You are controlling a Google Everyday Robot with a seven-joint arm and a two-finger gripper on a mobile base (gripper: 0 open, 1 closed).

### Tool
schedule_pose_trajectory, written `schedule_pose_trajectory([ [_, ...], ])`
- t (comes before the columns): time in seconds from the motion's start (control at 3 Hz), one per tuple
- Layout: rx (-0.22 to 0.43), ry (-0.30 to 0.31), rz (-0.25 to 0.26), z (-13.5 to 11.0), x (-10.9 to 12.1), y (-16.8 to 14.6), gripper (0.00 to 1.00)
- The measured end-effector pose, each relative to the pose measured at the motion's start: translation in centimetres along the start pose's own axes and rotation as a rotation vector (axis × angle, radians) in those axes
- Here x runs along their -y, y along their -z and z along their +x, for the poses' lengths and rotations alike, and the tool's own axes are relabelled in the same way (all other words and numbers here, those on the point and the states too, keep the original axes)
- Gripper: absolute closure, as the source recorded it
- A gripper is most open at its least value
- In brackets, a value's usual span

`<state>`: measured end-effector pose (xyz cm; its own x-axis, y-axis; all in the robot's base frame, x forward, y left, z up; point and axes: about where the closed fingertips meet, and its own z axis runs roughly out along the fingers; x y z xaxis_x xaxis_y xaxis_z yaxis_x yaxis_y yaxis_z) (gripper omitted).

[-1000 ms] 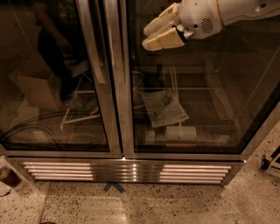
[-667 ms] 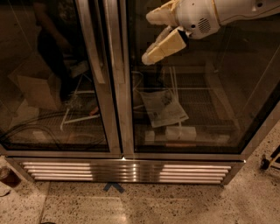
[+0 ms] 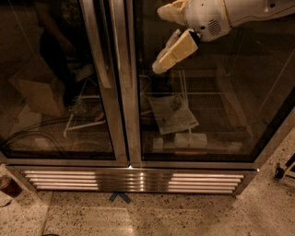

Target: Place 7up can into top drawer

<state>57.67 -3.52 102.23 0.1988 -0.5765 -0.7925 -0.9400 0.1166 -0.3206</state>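
My gripper (image 3: 158, 40) hangs at the top of the camera view, in front of the right glass door (image 3: 207, 106). It is open: one cream finger (image 3: 171, 10) points left at the top edge, and the other finger (image 3: 175, 51) slants down and to the left. Nothing is between them. The white arm (image 3: 230, 14) comes in from the upper right. The 7up can and the top drawer are out of view.
A two-door glass cabinet fills the view, with a steel centre post (image 3: 122, 92) and a left door handle (image 3: 99, 50). Inside lie a paper sheet (image 3: 173, 113), wire racks and cables. A vent grille (image 3: 133, 180) runs above the speckled floor, with a blue tape mark (image 3: 120, 197).
The gripper's fingers have spread apart from a half-open pose, the lower finger swinging down and left. The arm itself has barely shifted.
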Motion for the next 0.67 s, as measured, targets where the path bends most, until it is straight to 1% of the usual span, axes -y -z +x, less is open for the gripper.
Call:
schedule_pose_trajectory([
  [0.33,-0.002,-0.002,0.001,0.0,0.04,-0.13,0.19],
  [0.67,-0.006,-0.004,0.003,-0.01,0.05,-0.18,0.2],
])
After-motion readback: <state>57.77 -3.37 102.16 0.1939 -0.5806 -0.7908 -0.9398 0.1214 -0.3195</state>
